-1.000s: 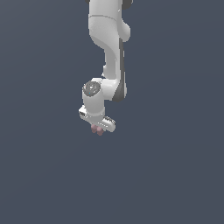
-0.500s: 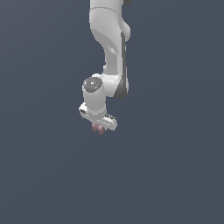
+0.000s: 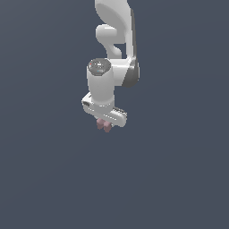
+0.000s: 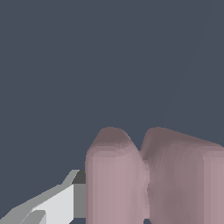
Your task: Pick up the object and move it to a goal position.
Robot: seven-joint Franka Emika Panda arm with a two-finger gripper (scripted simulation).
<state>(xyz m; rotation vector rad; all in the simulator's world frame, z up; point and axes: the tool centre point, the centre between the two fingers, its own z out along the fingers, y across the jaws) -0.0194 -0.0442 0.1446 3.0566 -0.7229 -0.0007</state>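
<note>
The object (image 3: 104,125) is a small dusty-pink piece of two blocky lobes. In the exterior view it hangs just under the white hand of the arm, above the plain dark grey ground. My gripper (image 3: 105,124) is shut on it; the fingers are mostly hidden behind the hand's crossbar. In the wrist view the object (image 4: 148,175) fills the near part of the picture, its two lobes side by side, with one white finger (image 4: 57,203) pressed against the side of one lobe. The other finger is hidden.
The white arm (image 3: 114,49) rises from the hand to the top edge of the exterior view. The dark grey ground (image 3: 179,179) is even and featureless all round.
The arm has carried the object upward and a little toward the exterior view's right. The grip on the object has not changed.
</note>
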